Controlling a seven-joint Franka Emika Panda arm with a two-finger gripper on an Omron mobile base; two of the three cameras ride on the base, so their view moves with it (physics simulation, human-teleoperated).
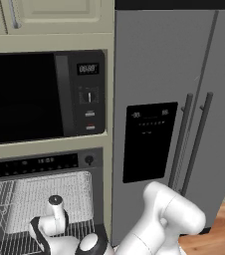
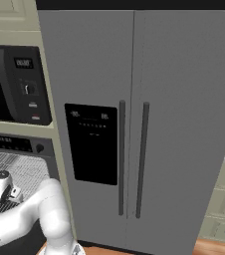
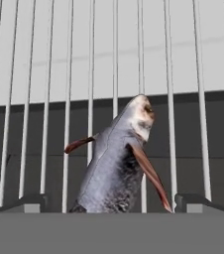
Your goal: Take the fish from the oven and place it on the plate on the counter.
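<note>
The fish [image 3: 118, 163] is hidden at its tail end by the gripper at the lower edge of the hand view. The microwave [image 1: 40, 97] is cropped by the left edge of the left base view. The oven [image 1: 45, 199] is partly hidden by the arm at lower left, and its display cannot be read.
</note>
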